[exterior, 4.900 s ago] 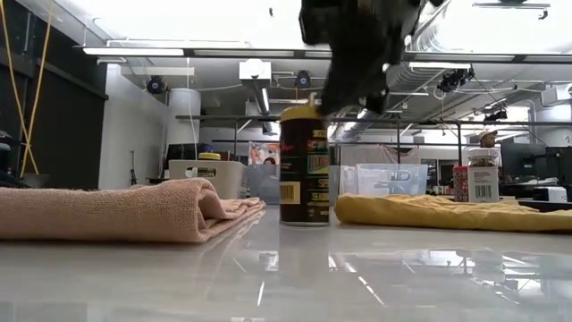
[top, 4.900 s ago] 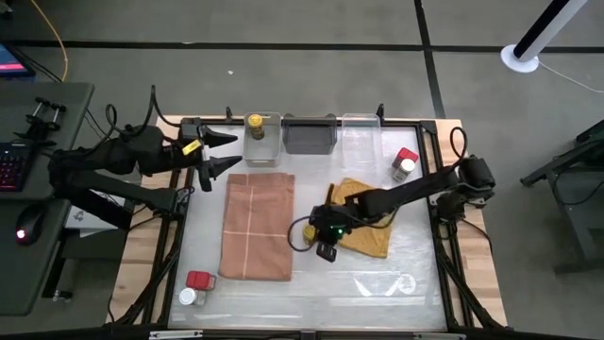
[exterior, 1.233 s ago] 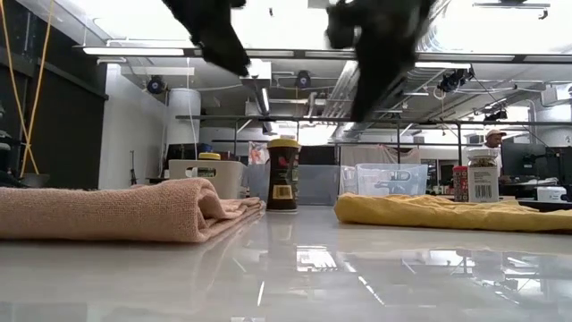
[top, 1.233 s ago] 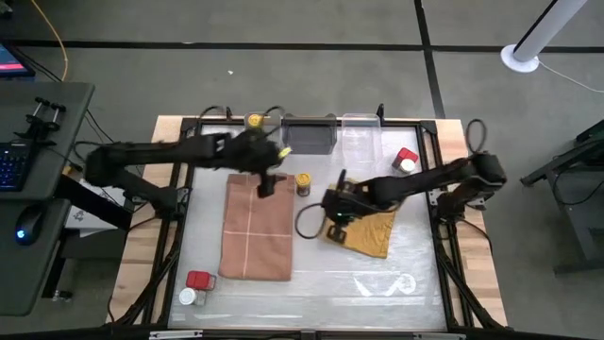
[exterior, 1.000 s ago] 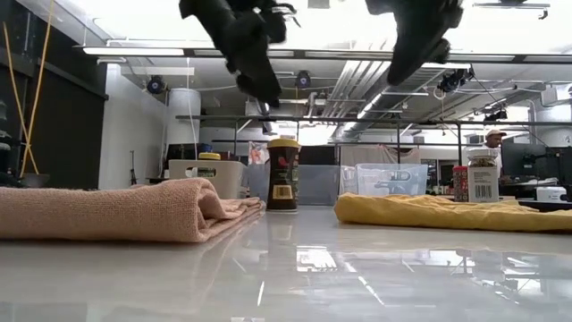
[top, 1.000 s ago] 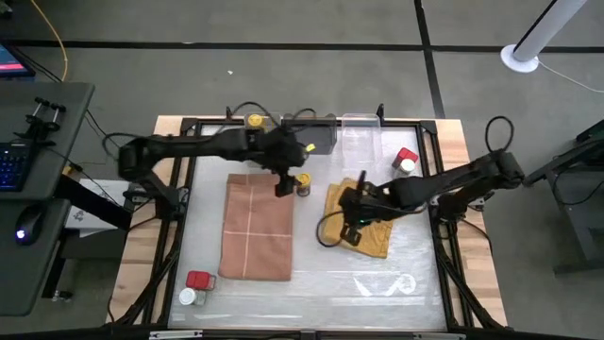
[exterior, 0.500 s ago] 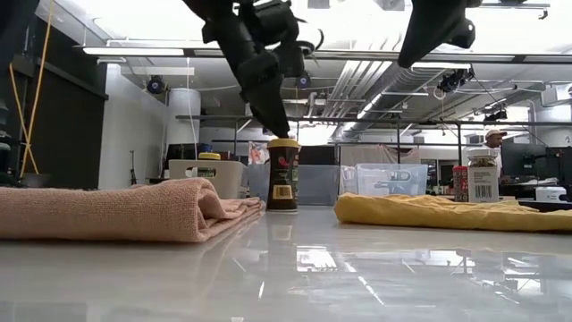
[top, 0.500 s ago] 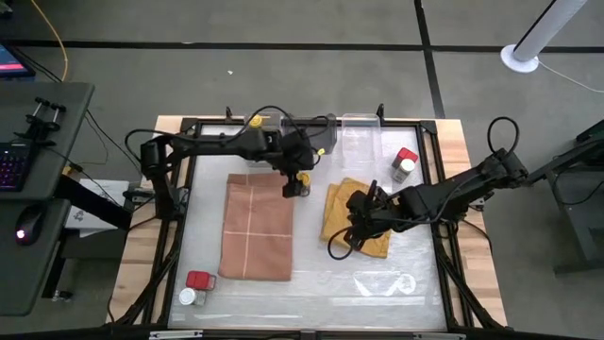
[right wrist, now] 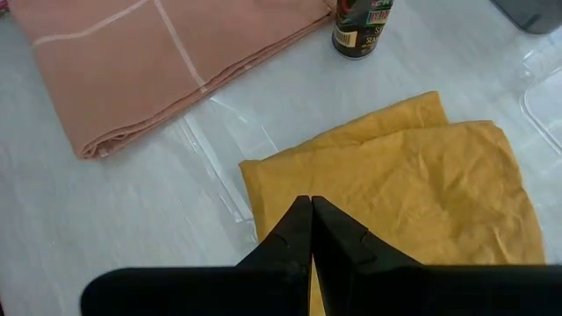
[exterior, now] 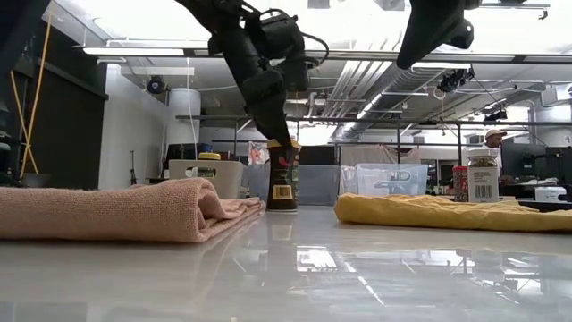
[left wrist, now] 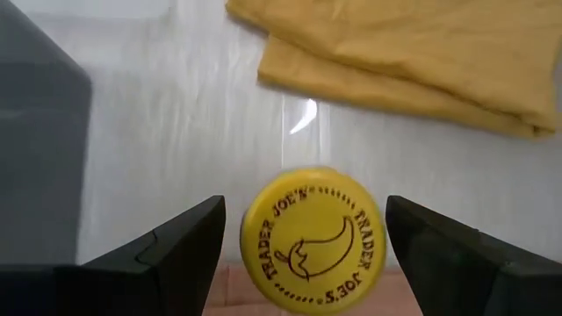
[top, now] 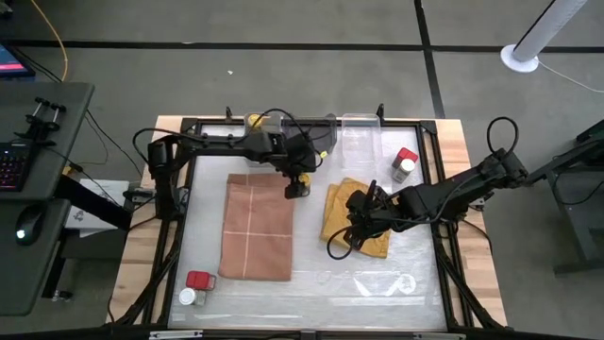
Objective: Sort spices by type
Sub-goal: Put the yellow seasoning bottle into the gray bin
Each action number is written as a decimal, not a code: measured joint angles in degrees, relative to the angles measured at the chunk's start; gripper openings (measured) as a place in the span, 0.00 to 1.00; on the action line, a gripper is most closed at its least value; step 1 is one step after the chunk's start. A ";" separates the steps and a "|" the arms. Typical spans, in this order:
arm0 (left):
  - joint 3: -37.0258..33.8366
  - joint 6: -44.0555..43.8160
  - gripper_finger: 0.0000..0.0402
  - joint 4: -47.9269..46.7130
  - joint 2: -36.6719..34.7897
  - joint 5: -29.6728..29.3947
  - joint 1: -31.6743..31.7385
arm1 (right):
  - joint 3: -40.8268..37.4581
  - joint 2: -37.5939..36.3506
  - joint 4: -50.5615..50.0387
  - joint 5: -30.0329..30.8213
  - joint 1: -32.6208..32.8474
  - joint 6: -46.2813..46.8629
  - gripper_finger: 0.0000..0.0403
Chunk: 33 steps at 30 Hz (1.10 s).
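A dark jar [exterior: 283,179] with a yellow lid [left wrist: 312,237] stands upright on the table between the pink cloth and the mustard cloth. My left gripper [left wrist: 303,244] is open above it and points down, one finger on each side of the lid with a gap on both sides; in the high view my left gripper [top: 297,182] covers most of the jar. My right gripper [right wrist: 309,230] is shut and empty above the mustard cloth [right wrist: 395,184]. A second yellow-lidded jar [top: 255,122] stands in a bin at the far edge. A red tin with a shaker [top: 406,162] stands far right, another pair [top: 194,287] near left.
The folded pink cloth [top: 257,227] lies left of the jar, the mustard cloth [top: 338,203] to its right. A grey bin [top: 310,134] and a clear bin [top: 360,132] stand along the far edge. A person [exterior: 493,141] shows in the room behind.
My left gripper has moved a little toward the table's right and come down until its open fingers stand around the jar's lid. My right gripper has drawn up and away toward the table's right, staying shut. The jar has moved toward the far edge.
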 joint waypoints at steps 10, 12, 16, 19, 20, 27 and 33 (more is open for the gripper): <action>-0.36 -0.60 0.74 2.04 2.70 -4.18 -0.11 | 0.00 0.00 0.01 0.19 0.00 -0.11 0.00; -0.35 -0.28 0.71 1.61 2.72 -5.62 -0.10 | 0.00 0.00 -0.04 0.21 0.00 -0.09 0.00; -0.36 -0.25 0.58 2.50 2.69 -5.91 -0.02 | 0.00 0.00 -0.07 0.31 0.00 -0.09 0.00; -0.09 -0.34 0.48 2.88 2.40 -5.91 -0.02 | 0.00 0.00 -0.07 0.46 -0.02 -0.22 0.00; 0.17 -0.30 0.48 2.50 2.08 -5.95 -0.02 | 0.00 0.00 -0.07 0.46 -0.07 -0.27 0.00; 3.50 1.61 0.48 0.36 -8.41 -6.03 1.56 | 0.00 0.00 -0.09 2.21 -0.22 -1.58 0.00; 2.95 4.13 0.48 -6.26 -21.71 -14.98 9.31 | 0.00 0.00 -0.20 2.23 -1.33 -1.85 0.00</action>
